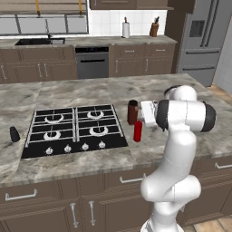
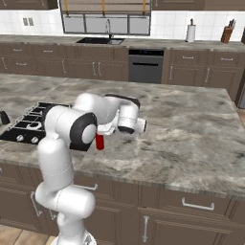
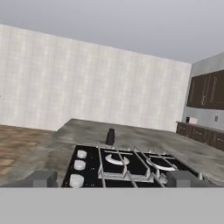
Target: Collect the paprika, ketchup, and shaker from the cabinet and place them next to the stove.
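No readable labels here; ketchup (image 1: 137, 131) and paprika (image 1: 132, 112) sit just right of the stove (image 1: 74, 130), fingers (image 3: 43, 178) spread wide, holding nothing.

Ketchup (image 1: 137, 131) before paprika (image 1: 132, 112), beside stove (image 1: 74, 129)

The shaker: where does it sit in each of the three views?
Left base view: shaker at far left, on the counter left of the stove.
Right base view: at the left edge, beyond the stove.
Hand view: centre, past the stove's far side.
Shared landmark: the stove.
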